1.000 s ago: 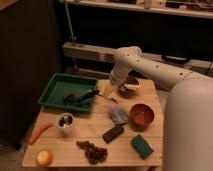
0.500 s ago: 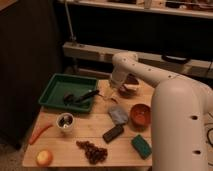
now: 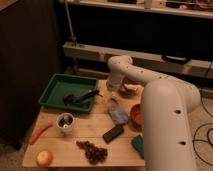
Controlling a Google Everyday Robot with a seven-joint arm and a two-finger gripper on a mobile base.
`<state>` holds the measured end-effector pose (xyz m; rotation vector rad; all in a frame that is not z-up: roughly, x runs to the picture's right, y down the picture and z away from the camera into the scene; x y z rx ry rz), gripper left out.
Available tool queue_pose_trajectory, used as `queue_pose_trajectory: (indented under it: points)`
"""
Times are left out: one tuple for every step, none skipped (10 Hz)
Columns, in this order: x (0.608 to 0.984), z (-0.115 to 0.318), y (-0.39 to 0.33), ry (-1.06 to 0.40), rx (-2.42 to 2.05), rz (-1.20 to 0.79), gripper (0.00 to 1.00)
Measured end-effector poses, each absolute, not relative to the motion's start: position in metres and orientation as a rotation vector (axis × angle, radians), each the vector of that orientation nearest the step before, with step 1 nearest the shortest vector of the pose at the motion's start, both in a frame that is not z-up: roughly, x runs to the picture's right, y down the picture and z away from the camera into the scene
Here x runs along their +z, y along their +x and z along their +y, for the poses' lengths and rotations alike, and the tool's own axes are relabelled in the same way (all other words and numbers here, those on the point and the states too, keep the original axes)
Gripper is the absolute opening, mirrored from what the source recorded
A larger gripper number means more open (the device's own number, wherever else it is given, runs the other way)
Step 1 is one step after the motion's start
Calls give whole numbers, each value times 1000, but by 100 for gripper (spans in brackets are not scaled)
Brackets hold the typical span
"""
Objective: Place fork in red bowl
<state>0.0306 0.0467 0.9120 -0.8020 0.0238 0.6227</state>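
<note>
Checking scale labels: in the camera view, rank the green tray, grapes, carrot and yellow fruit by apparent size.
1. green tray, by far the largest.
2. grapes.
3. carrot, longer but thinner than the grapes, so this pair is unsure.
4. yellow fruit.
The gripper hangs right of the tray.

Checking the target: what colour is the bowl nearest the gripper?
Dark maroon bowl, camera view; gripper hovers just beside it.
</note>
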Motion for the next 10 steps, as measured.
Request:
queue_pose_trajectory:
  points:
    - [918, 53, 34, -811, 617, 32, 80]
    - [922, 57, 34, -816, 613, 38, 80]
    - [927, 60, 33, -819, 608, 43, 80]
    - [933, 63, 36, -822, 605, 51, 80]
    - [937, 65, 38, -825, 603, 57, 78]
    - [941, 67, 40, -830, 600, 61, 73]
    - [944, 69, 42, -834, 601, 64, 62]
    - [947, 72, 47, -839, 603, 69, 50]
    - [949, 72, 49, -840, 605, 70, 42]
    - [950, 75, 51, -847, 604, 74, 30]
